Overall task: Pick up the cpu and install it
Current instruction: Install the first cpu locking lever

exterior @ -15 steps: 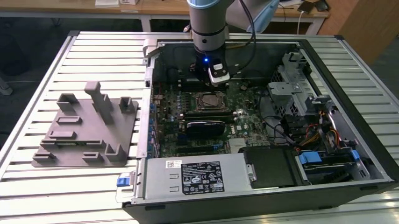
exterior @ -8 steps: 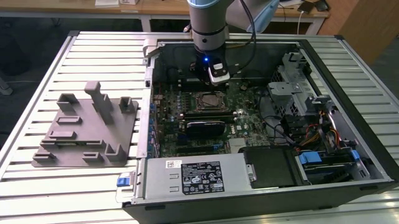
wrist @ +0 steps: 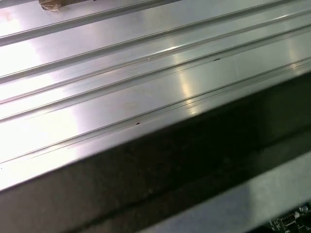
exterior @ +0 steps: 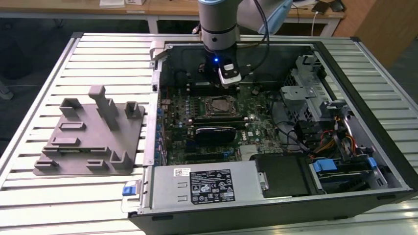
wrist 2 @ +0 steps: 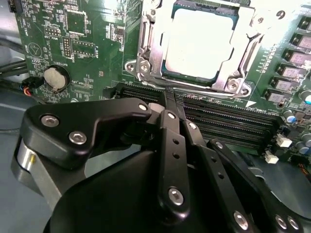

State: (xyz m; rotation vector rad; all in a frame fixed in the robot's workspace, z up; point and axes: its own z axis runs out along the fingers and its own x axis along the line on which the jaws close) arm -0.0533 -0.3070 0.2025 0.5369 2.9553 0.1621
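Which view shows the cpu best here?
The second wrist view: the cpu lies close up, its silver top framed by the socket's metal frame. In the exterior view the cpu is a small square on the motherboard, below the hand.

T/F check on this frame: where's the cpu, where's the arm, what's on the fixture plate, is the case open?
1. The cpu sits in the motherboard socket. True.
2. The gripper holds the cpu. False: it grips nothing, and the cpu lies apart from it in the socket.
3. The arm is over the open computer case. True.
4. The grey fixture plate lies inside the case. False: it lies on the slatted table, at the exterior view's left of the case.
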